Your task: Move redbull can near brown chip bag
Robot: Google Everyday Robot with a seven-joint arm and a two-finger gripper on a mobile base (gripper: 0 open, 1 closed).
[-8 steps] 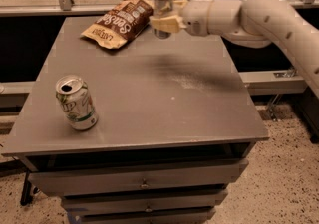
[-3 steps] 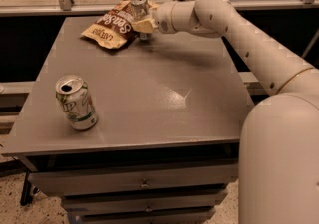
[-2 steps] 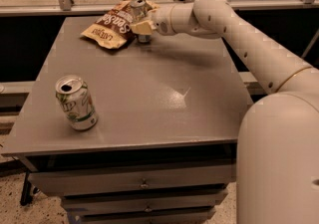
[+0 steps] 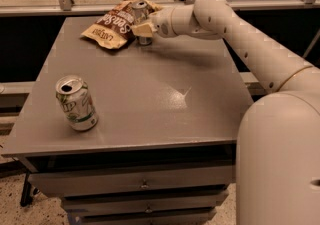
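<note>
The redbull can (image 4: 140,15) stands upright at the far edge of the grey table (image 4: 150,94), touching the right side of the brown chip bag (image 4: 112,24). The bag lies flat at the far left-centre, dark brown with white lettering and tan ends. My gripper (image 4: 142,29) reaches in from the right at the end of the white arm and is opening around the redbull can, its tan fingers (image 4: 143,30) covering the can's lower half. The can's base rests on or just above the tabletop; I cannot tell which.
A wider white-and-green can (image 4: 76,103) stands upright near the table's front left. My white arm (image 4: 250,54) spans the right side of the table. Drawers (image 4: 145,184) sit below the front edge. A rail and glass panel run behind the table.
The gripper with the redbull can has moved a little left to the chip bag's side and come lower. The bag and the green can have not moved.
</note>
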